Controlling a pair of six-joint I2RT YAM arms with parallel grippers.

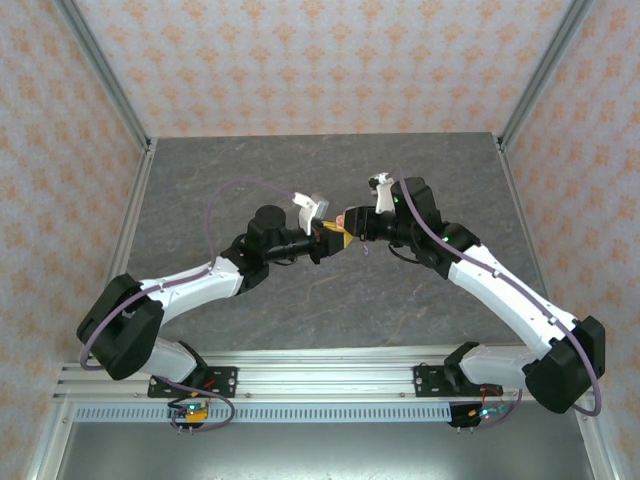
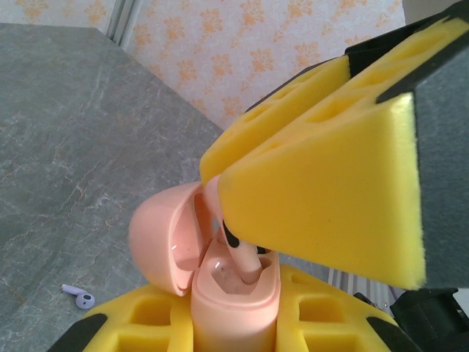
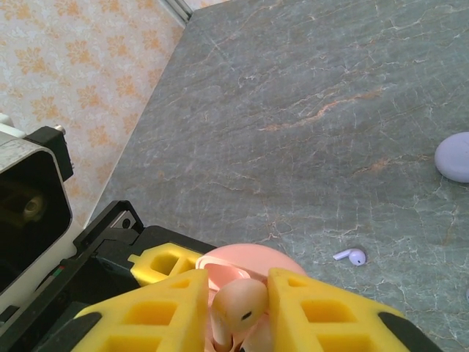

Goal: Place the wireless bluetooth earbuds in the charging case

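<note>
Grey marbled table [image 1: 300, 160], centre: left gripper [image 2: 234, 326] clamped on salmon-pink charging case [image 2: 233, 293], lid [image 2: 165, 242] swung open toward 9 o'clock in the left wrist view. Right gripper [image 3: 238, 315] pinching salmon-pink earbud [image 3: 238, 304], stem down in the case's well. Lilac case [image 3: 454, 156] at 3 o'clock edge of the right wrist view; lilac earbud [image 3: 350, 256] loose on the table, 2 o'clock of the right gripper.
</note>
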